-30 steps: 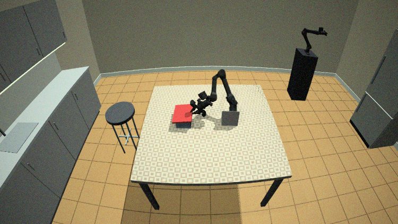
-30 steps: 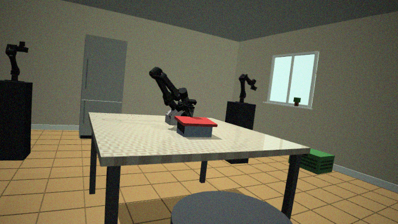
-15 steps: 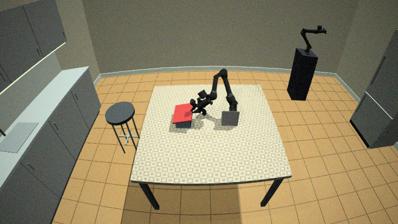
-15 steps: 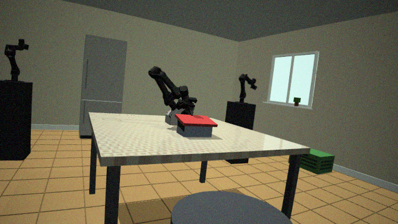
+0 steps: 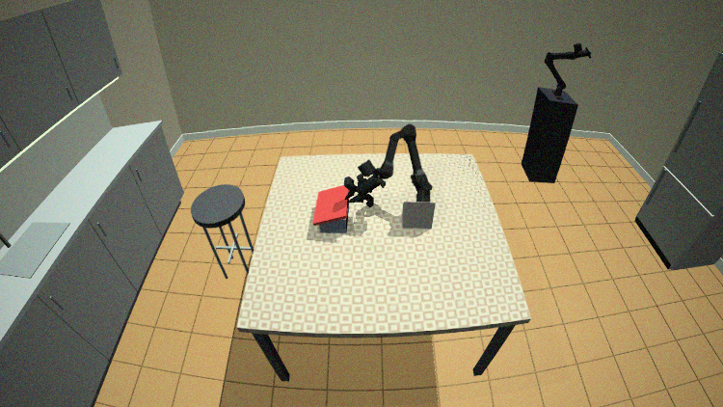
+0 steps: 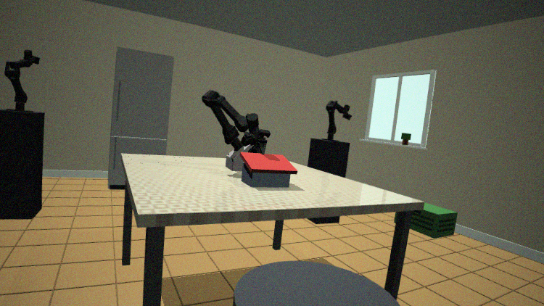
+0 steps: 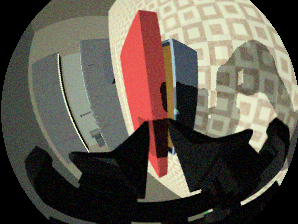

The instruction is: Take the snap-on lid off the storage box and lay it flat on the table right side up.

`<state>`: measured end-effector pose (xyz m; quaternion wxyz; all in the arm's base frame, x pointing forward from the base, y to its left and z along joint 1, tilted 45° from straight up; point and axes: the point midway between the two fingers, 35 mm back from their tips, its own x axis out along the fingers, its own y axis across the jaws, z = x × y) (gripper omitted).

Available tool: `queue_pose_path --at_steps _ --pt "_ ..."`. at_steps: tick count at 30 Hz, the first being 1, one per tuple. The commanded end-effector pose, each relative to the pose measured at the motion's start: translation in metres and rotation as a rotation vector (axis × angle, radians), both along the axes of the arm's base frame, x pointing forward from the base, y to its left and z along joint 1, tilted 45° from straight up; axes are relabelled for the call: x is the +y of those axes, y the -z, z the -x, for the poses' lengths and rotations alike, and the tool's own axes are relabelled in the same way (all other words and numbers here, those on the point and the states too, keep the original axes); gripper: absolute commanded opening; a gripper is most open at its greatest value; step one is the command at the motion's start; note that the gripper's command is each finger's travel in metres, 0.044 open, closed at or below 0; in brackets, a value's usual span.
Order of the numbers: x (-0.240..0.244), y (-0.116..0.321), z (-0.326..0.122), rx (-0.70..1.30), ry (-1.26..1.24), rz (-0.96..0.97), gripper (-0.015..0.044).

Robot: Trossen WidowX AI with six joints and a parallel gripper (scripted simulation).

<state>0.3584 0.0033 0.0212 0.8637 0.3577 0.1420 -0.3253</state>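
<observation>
The storage box (image 5: 334, 226) (image 6: 268, 179) (image 7: 185, 65) is blue-grey and stands on the table. The red lid (image 5: 329, 206) (image 6: 268, 163) (image 7: 139, 65) is tilted over it, raised on the side by my gripper and low on the far side. In the wrist view a gap shows between lid and box, with an orange-brown strip at the box's opening. My gripper (image 5: 349, 195) (image 7: 158, 123) is shut on the lid's near edge. In the exterior view the fingertips are hidden behind the lid. Whether the lid's low side still touches the box I cannot tell.
The arm's grey base block (image 5: 417, 215) (image 6: 233, 159) stands on the patterned table (image 5: 384, 288) (image 6: 182, 197) beside the box. A dark round stool (image 5: 218, 204) (image 6: 315, 285) stands beside the table. Other arms on black pedestals stand away from the table.
</observation>
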Motion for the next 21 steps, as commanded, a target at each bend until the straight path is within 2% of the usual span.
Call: queue_pose_path --at_steps 1,21 --pt "0.006 -0.007 -0.005 -0.018 -0.003 -0.008 0.0" --pt "0.024 -0.026 -0.007 -0.018 -0.003 -0.01 0.0"
